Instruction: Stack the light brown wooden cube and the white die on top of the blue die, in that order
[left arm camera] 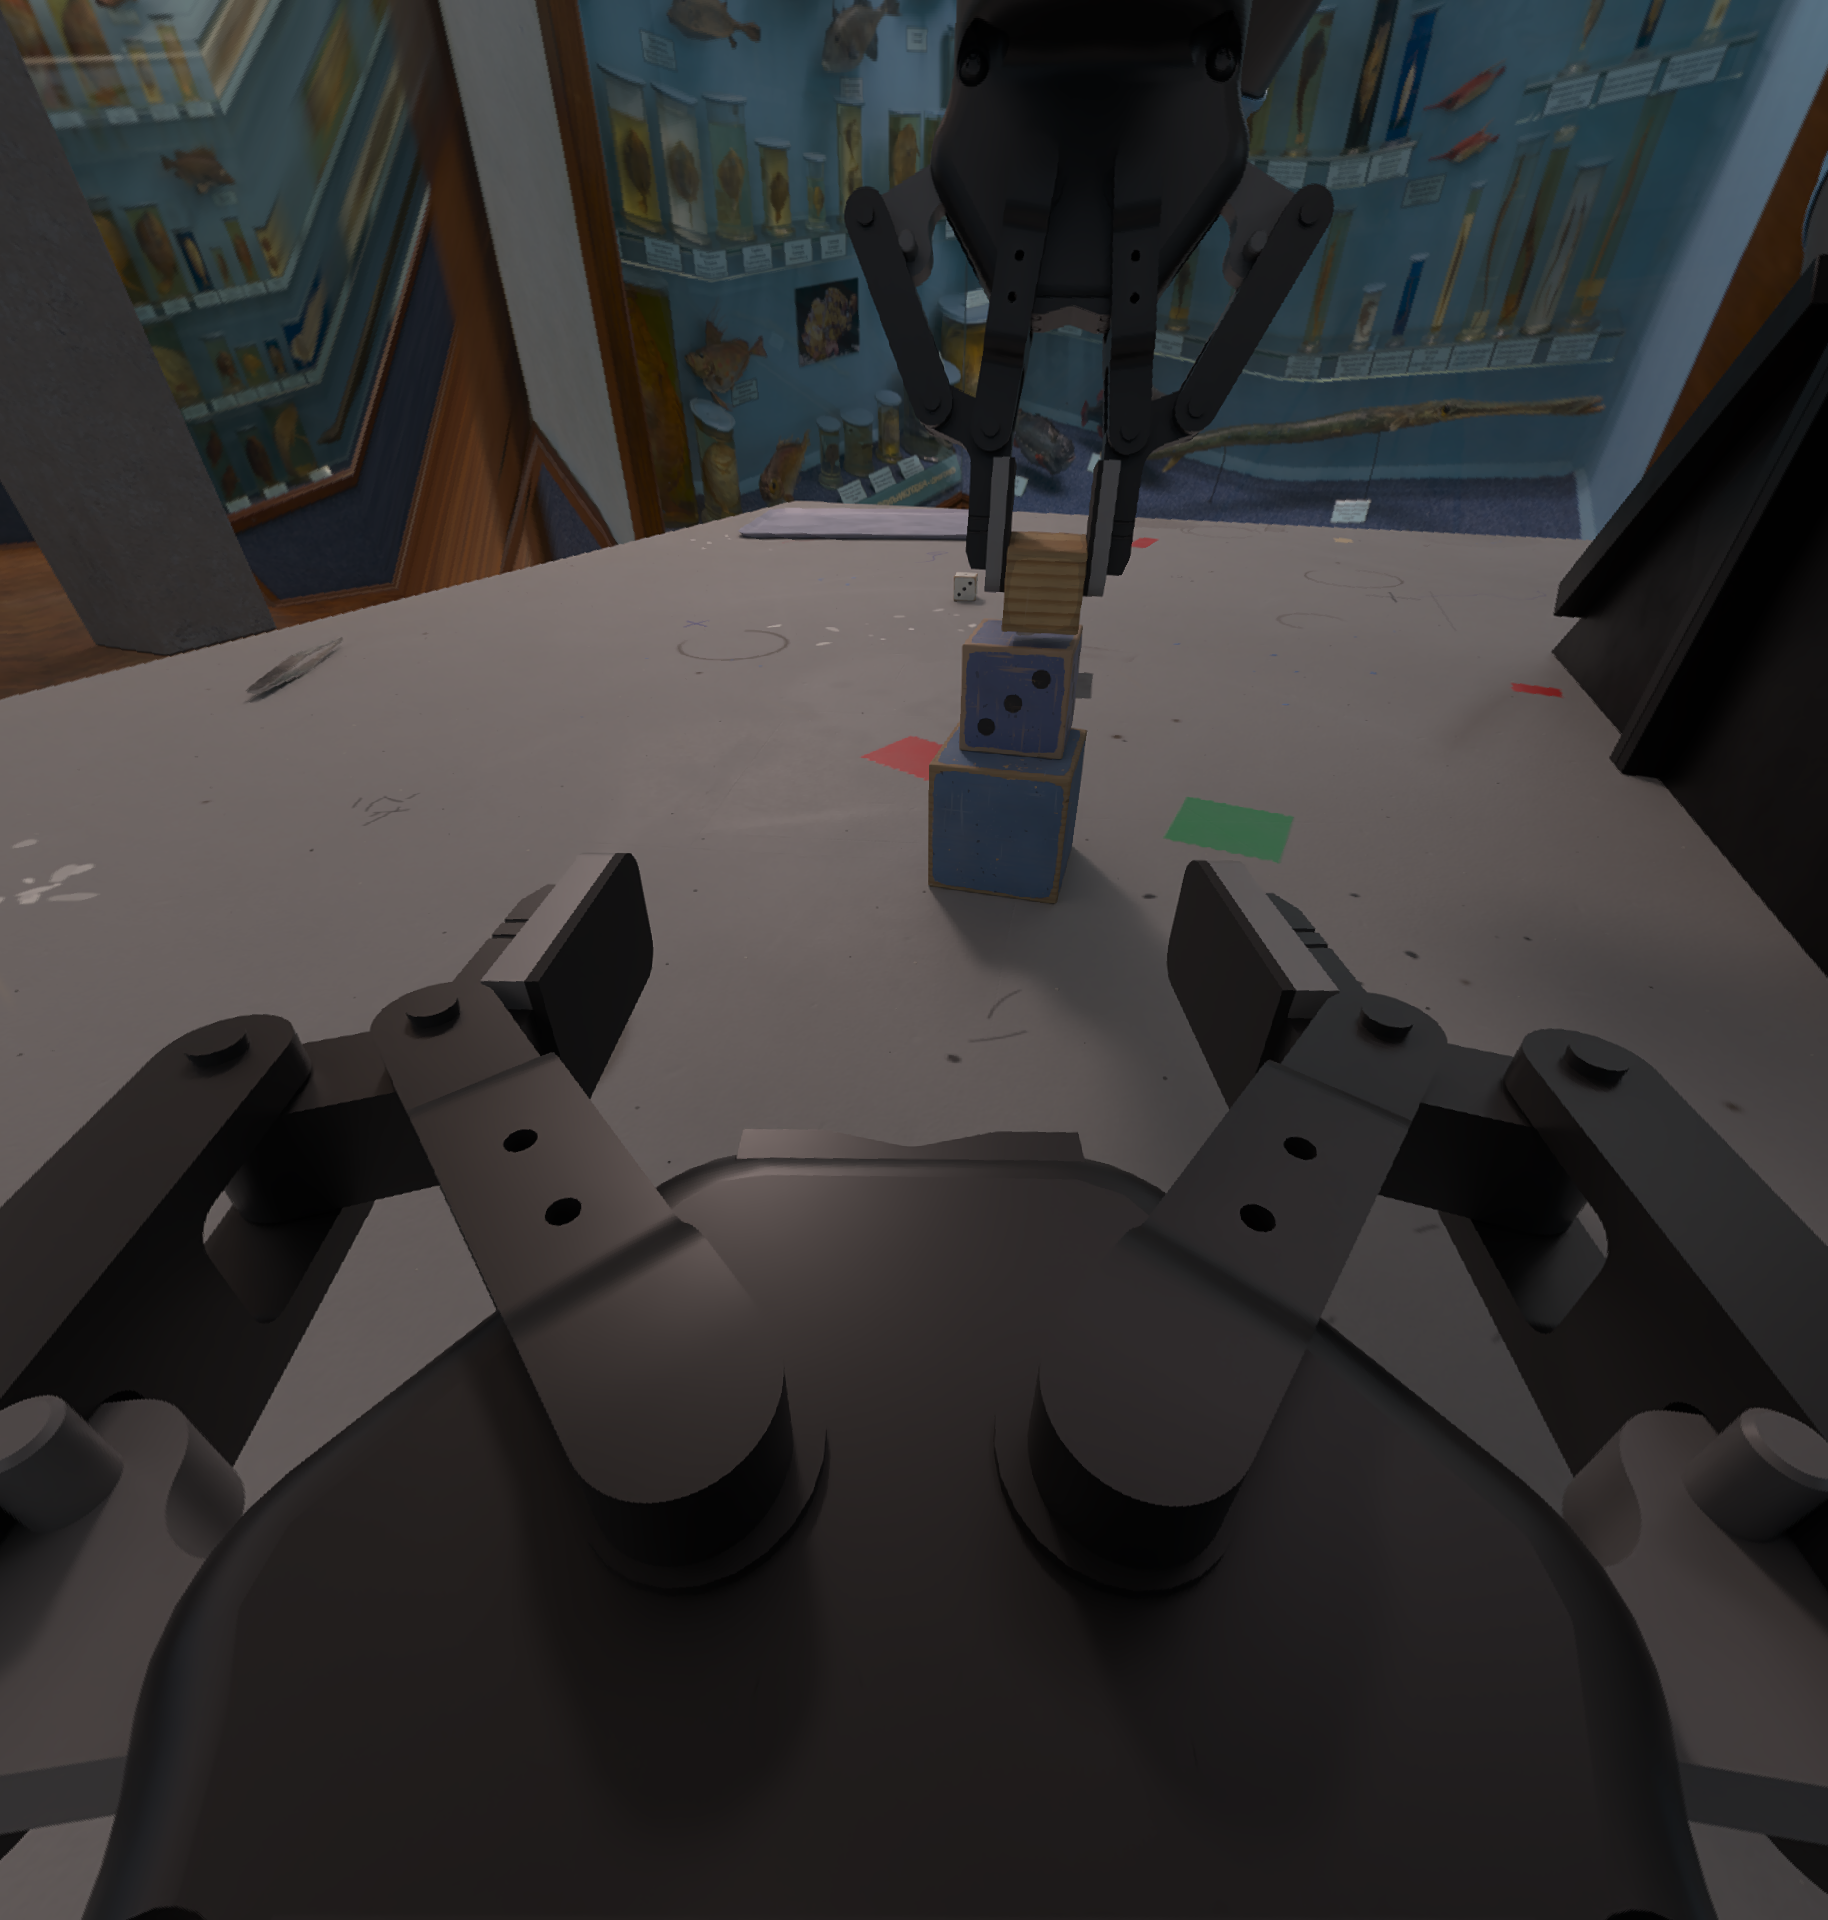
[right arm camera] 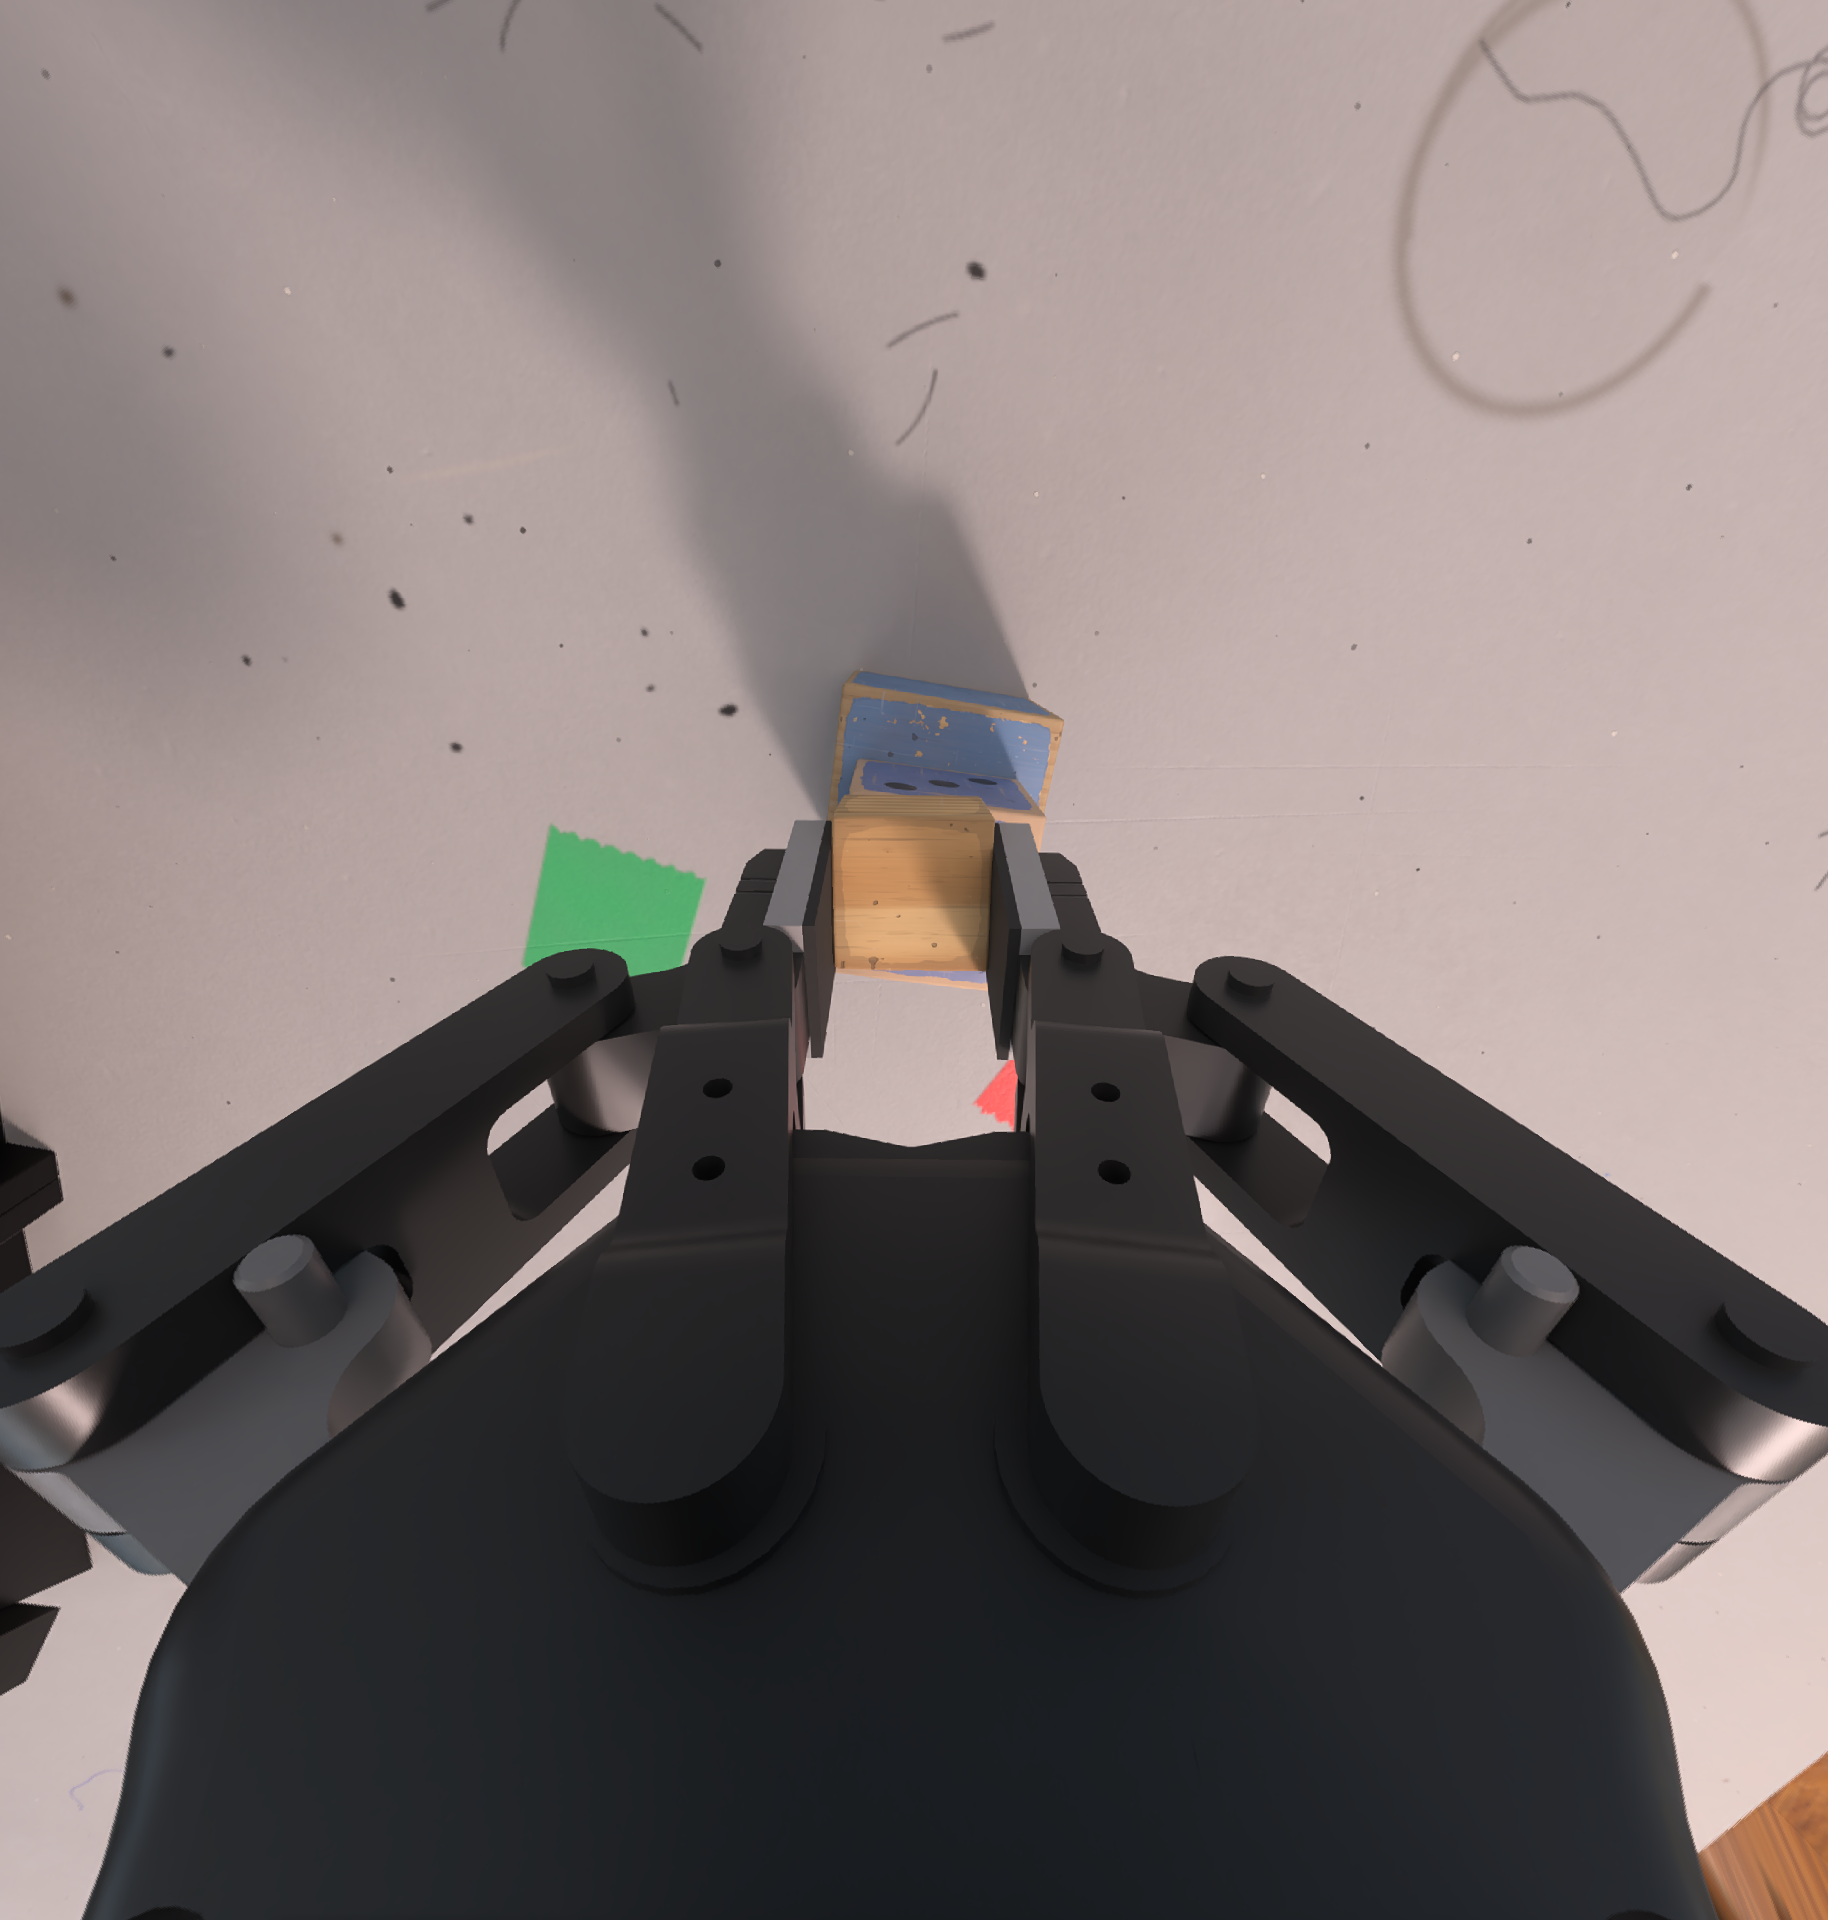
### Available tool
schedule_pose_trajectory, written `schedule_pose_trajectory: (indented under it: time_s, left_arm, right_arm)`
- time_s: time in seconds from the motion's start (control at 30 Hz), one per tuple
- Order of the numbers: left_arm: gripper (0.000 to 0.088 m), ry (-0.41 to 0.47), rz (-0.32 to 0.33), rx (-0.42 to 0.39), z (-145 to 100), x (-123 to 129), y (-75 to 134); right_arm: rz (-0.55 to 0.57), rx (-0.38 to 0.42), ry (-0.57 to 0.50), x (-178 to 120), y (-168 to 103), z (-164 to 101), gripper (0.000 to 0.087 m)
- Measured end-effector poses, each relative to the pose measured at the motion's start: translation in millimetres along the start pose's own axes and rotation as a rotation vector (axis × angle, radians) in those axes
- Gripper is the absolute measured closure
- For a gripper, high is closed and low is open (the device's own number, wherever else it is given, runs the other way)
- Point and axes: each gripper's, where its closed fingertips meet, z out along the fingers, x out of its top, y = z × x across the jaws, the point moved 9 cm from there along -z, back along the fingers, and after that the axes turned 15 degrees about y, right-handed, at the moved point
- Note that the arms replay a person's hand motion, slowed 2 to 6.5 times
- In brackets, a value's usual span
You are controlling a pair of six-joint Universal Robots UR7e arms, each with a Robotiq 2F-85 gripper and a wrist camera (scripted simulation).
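- Two blocks already stacked on the desk [left arm camera: 474, 831]: blue die [left arm camera: 1019, 694] sits on a bigger blue block [left arm camera: 1003, 826], a bit off-centre on it.
- Wooden cube [left arm camera: 1042, 582] is pinched between the right gripper [left arm camera: 1050, 561] jaws, right above the blue die; from the left wrist view it looks touching or just short of touching, can't tell which.
- Right wrist view: wooden cube [right arm camera: 912, 894] covers most of the blue die [right arm camera: 941, 784], whose pip side peeks out beyond it. Blue block [right arm camera: 946, 722] shows past that.
- You should check the overlap before letting go; the cube seems set slightly toward the gripper side of the die, so nudge it over the die if you can.
- Lower until the cube rests flat, then part the jaws slowly and evenly so neither pad drags the cube sideways.
- Pull straight up after release. The tower is narrow, a side bump likely tips it.
- Left gripper [left arm camera: 910, 935] has jaws wide apart, holding nothing, hanging low well back from the stack; keep it back.
- White die [left arm camera: 964, 587] lies on the desk beyond the stack, well apart, next to go.
- Green patch [left arm camera: 1230, 828] and red patch [left arm camera: 905, 753] flank the base, ignore them.
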Motion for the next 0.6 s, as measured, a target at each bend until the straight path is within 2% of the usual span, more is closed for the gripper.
schedule_pose_trajectory:
  time_s: [0.6]
  left_arm:
    - [0.0023,-0.001,-0.001,0.0,0.2,-0.2,-0.2]
  right_arm:
    - [0.009,0.012,0.008,-2.9,2.6,2.3,0.0624]
